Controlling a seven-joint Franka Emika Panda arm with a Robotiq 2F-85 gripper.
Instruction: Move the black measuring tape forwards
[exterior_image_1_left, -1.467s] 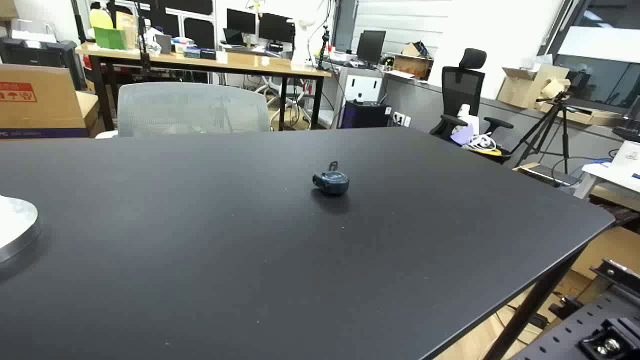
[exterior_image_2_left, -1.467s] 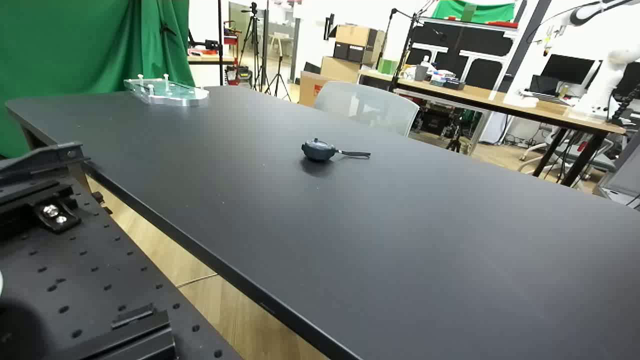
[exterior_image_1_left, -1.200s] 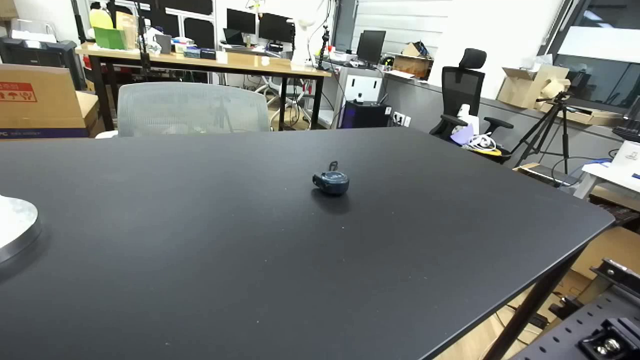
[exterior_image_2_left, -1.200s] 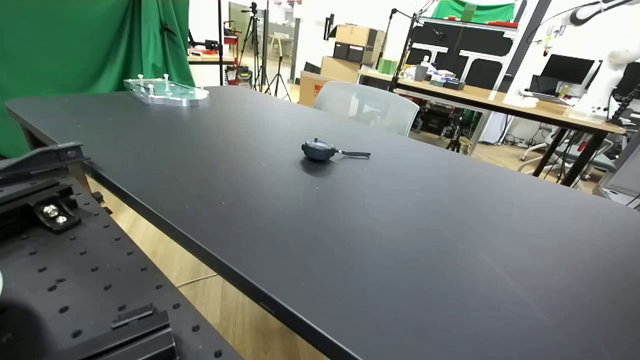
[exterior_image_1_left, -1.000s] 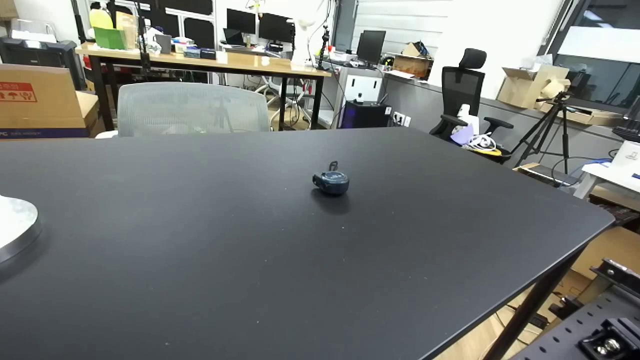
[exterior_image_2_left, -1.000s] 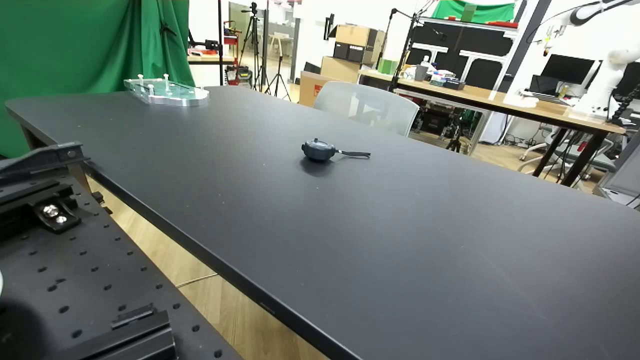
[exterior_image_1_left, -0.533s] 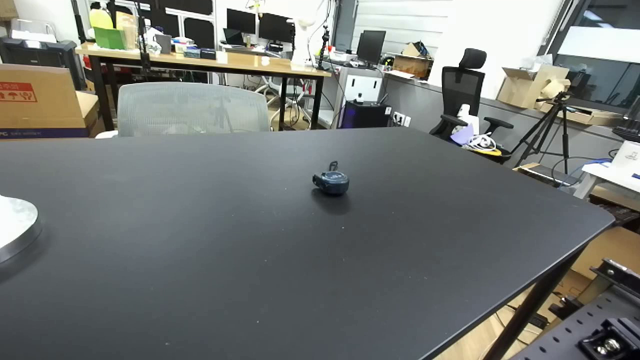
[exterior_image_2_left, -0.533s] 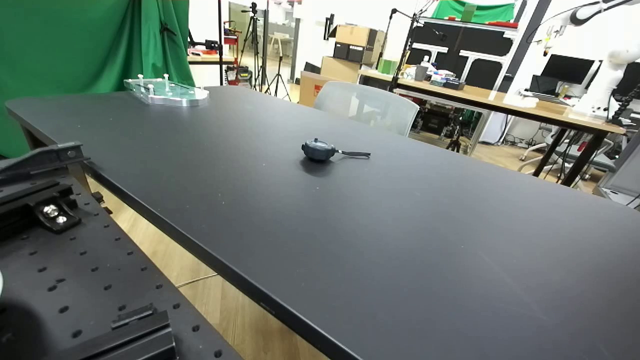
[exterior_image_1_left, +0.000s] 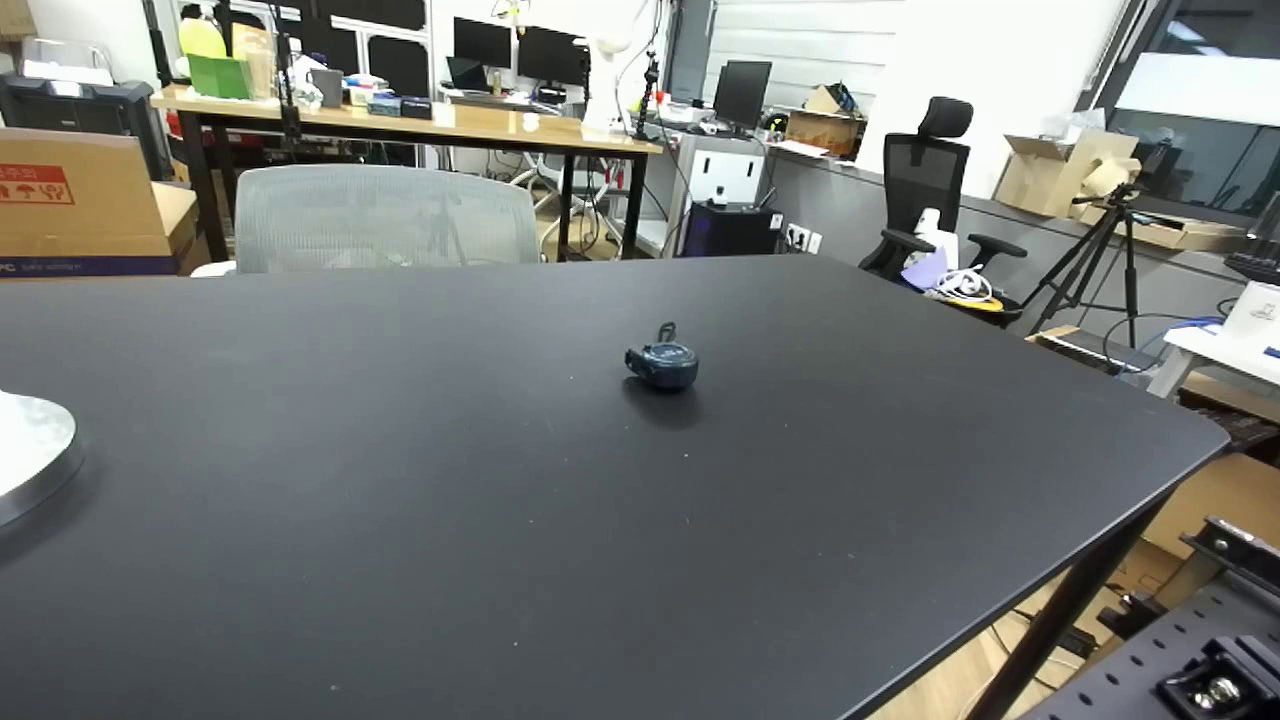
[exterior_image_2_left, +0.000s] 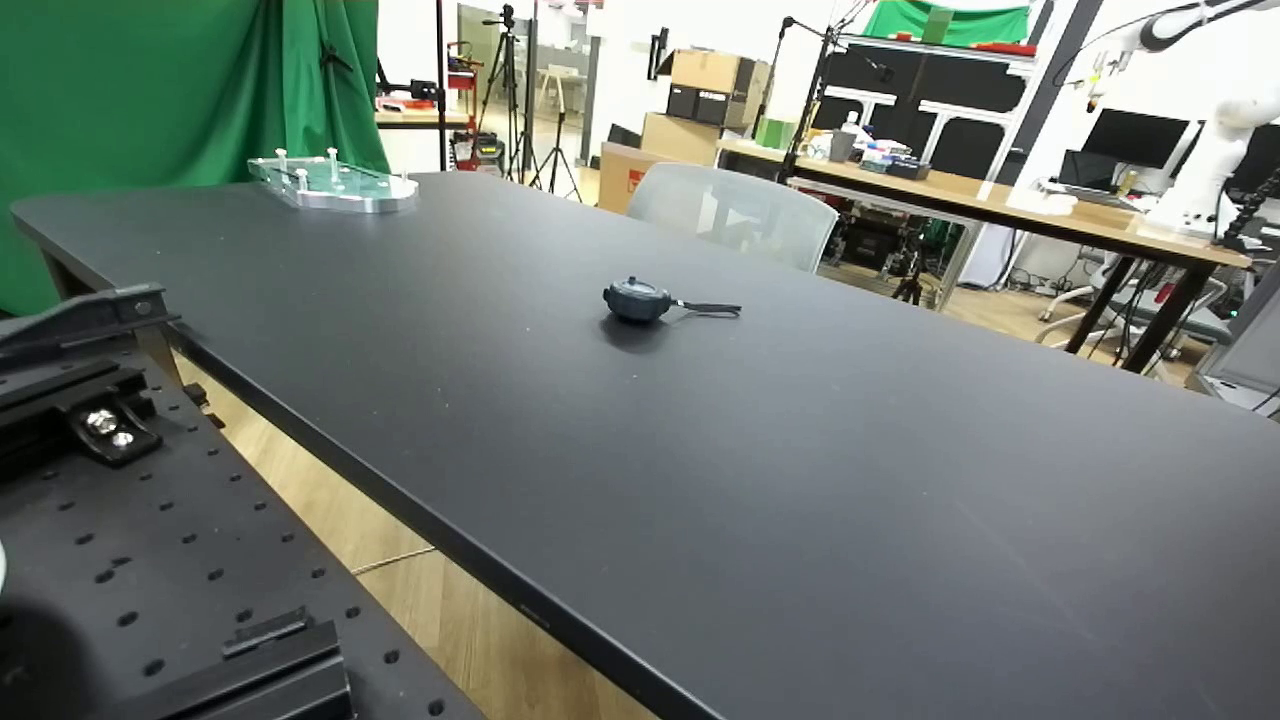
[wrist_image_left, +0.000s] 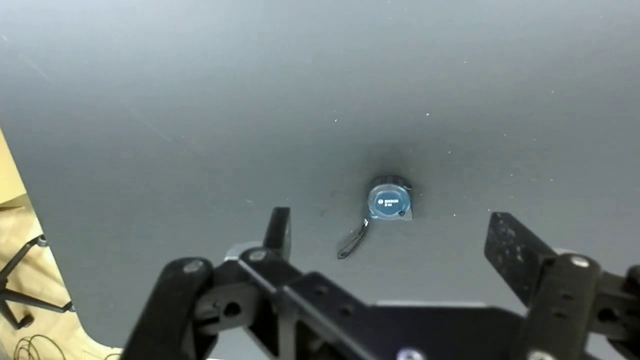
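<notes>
The black measuring tape lies flat on the dark table, a dark blue-black round case with a black wrist strap. It shows in both exterior views (exterior_image_1_left: 664, 366) (exterior_image_2_left: 636, 302) and in the wrist view (wrist_image_left: 390, 202), where its blue label faces up. My gripper (wrist_image_left: 390, 215) shows only in the wrist view, with its two black fingers spread wide apart and nothing between them. The tape appears below and beyond the fingertips, roughly midway between them, and they do not touch it. The arm and gripper are out of view in both exterior views.
The dark table (exterior_image_1_left: 420, 560) ends at a right-hand edge in an exterior view. A clear plate with white pegs (exterior_image_2_left: 340, 190) stands at its far end. A white round plate (exterior_image_1_left: 35, 450) is at the left. A grey mesh chair (exterior_image_1_left: 390, 220) stands behind. A perforated black base (exterior_image_2_left: 200, 520) adjoins the table.
</notes>
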